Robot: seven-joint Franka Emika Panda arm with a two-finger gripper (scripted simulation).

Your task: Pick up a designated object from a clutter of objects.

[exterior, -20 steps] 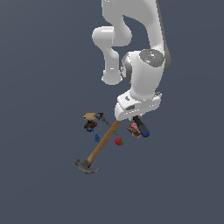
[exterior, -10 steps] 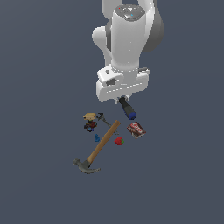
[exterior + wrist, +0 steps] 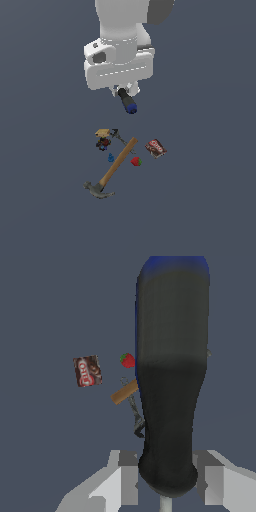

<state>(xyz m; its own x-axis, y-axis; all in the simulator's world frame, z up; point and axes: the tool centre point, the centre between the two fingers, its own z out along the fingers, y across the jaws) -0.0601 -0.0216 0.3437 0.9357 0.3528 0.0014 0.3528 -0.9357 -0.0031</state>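
Hand pinches the small screwdriver by its black handle, high above the hammer and clutter on the worktop; light, rigid, probably smooth, it seems best gripped mid-handle.

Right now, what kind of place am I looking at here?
Most likely a simulated test scene, not a real room: a featureless grey floor with no walls or furniture, and a hammer, strawberry and small flat box scattered under a gripper holding a screwdriver.
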